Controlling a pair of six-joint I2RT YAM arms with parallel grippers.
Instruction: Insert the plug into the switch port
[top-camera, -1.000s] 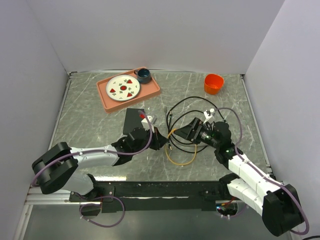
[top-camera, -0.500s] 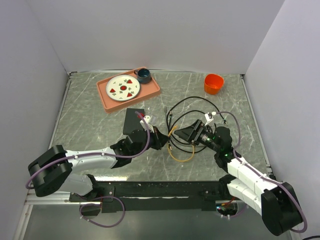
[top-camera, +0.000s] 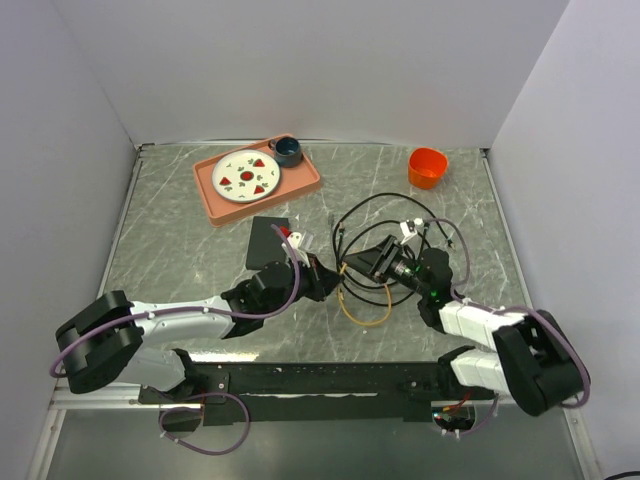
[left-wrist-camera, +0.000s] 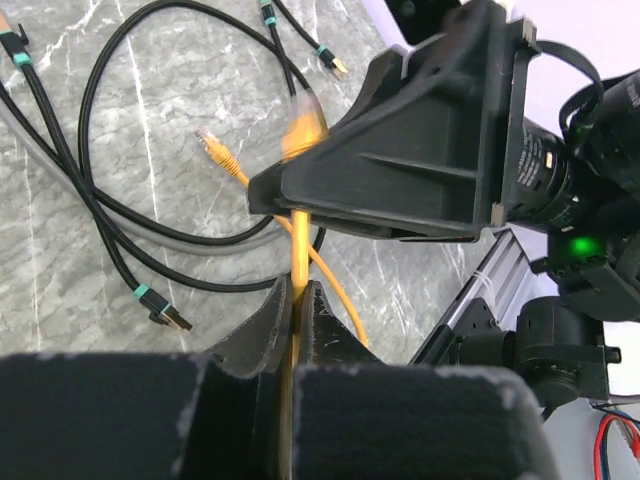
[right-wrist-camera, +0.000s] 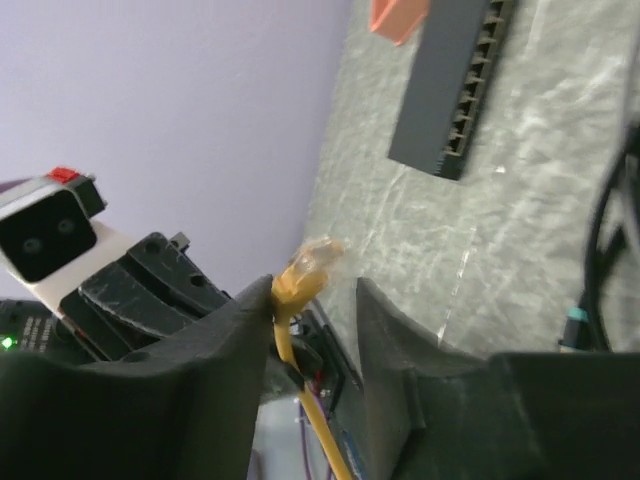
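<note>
The switch (top-camera: 268, 241) is a flat black box lying on the marble left of centre; in the right wrist view the switch (right-wrist-camera: 455, 90) shows its row of sockets. My left gripper (top-camera: 322, 278) is shut on the yellow cable (left-wrist-camera: 297, 250) just below its plug (left-wrist-camera: 303, 125), holding the plug upright. My right gripper (top-camera: 355, 265) has come up against it from the right. In the right wrist view the plug (right-wrist-camera: 312, 262) stands between my right gripper's (right-wrist-camera: 313, 290) jaws, leaning on the left finger (right-wrist-camera: 235, 330). A gap stays to the right finger (right-wrist-camera: 390, 330).
Black cables (top-camera: 375, 215) and the yellow cable's loop (top-camera: 362, 318) lie tangled mid-table; its other yellow plug (left-wrist-camera: 212, 145) rests on the marble. A salmon tray (top-camera: 305, 185) with a plate and blue cup stands at the back, an orange cup (top-camera: 427, 167) at the back right.
My right gripper has moved left to the left gripper and narrowed its jaws round the plug. The left gripper has kept its hold on the cable and barely shifted.
</note>
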